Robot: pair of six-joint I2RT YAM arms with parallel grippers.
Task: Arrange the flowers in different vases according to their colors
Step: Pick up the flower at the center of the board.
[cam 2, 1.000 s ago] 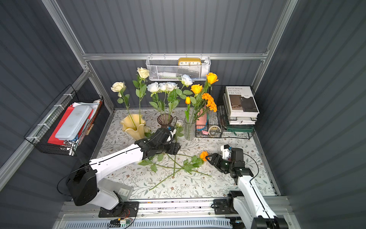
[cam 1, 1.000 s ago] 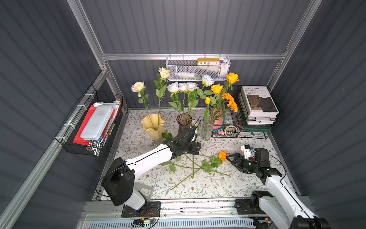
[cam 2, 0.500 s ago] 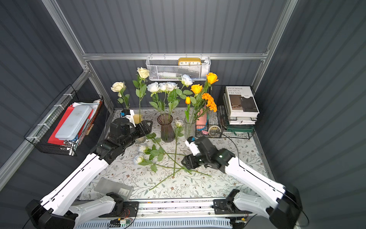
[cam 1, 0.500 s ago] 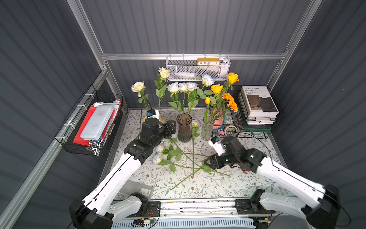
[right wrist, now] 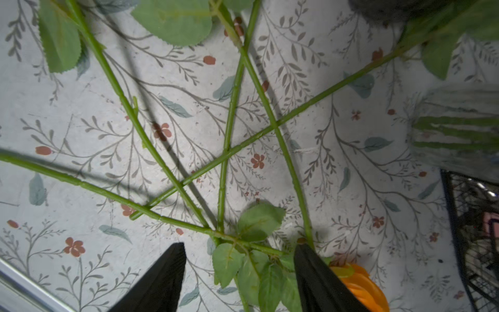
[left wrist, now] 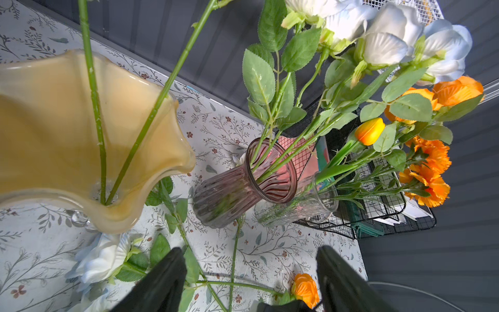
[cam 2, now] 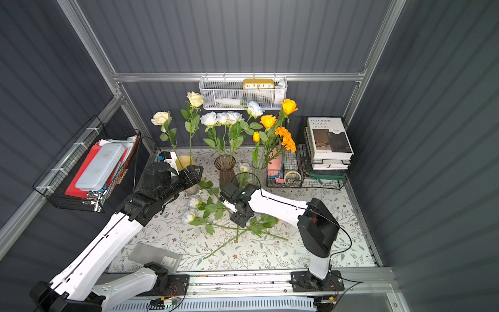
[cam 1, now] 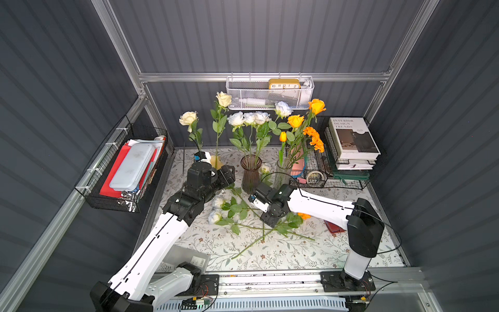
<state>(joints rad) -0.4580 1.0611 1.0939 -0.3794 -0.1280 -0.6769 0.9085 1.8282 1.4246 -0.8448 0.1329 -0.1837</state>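
white roses (cam 1: 215,216) lie flat, blooms left (stems run right)

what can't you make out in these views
- Top views: yellow vase mostly behind the left arm.
- Top view: loose orange rose mostly under the right arm; the right wrist view cuts it at the edge, behind a finger.
- Top view: red thing half under the right arm, unidentifiable.
- Top views: right gripper, jaws hidden by its own body.

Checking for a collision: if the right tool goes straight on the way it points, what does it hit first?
Probably the leaves of the orange rose lying under the right tool, then the tablecloth; depth is unclear.
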